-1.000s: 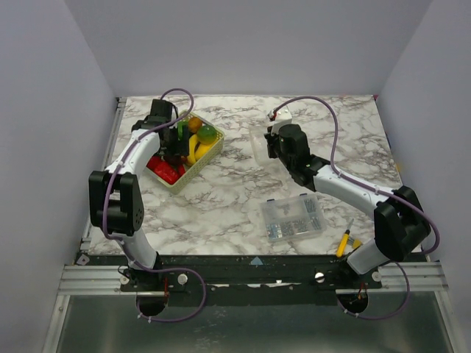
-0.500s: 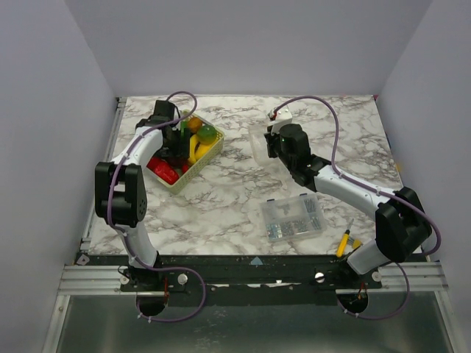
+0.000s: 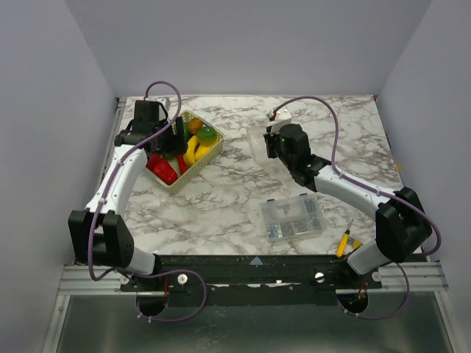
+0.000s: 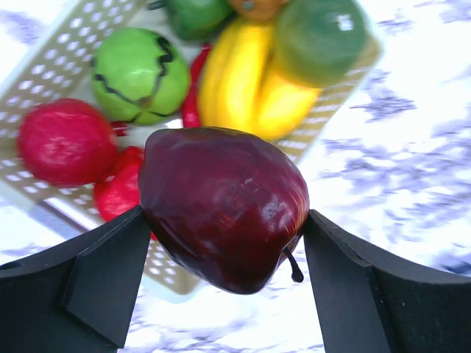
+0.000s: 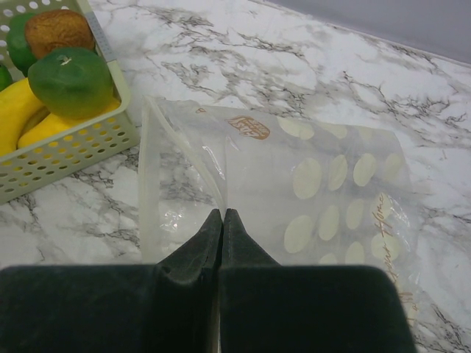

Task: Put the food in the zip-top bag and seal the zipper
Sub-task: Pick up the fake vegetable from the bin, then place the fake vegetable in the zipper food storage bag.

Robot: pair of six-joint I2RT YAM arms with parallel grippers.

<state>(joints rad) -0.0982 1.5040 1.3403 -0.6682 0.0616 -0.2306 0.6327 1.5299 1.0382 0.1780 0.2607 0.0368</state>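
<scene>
We clamp the dark red fruit [image 4: 221, 176] mid-frame in our left gripper [image 4: 224, 217], our right gripper [image 5: 222, 215] pinching the zip-top bag [image 5: 324, 184] to the right of it.

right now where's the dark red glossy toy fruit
In the top view's rear left, the left gripper holds the dark red fruit over the pale lattice basket.

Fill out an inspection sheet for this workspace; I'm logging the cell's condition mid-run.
Surface: marble-pattern table; no spills seen.
Job's things: dotted zip-top bag on the table; toy food in lattice basket.
Clutter: compartment box, yellow-handled hand tool.
Grippers: left tool holds dark red apple above the basket; right tool shut, pinching the bag.
Cables: purple cables along both arms; no snag seen.
Surroundings: plain walls; nothing else seen.
</scene>
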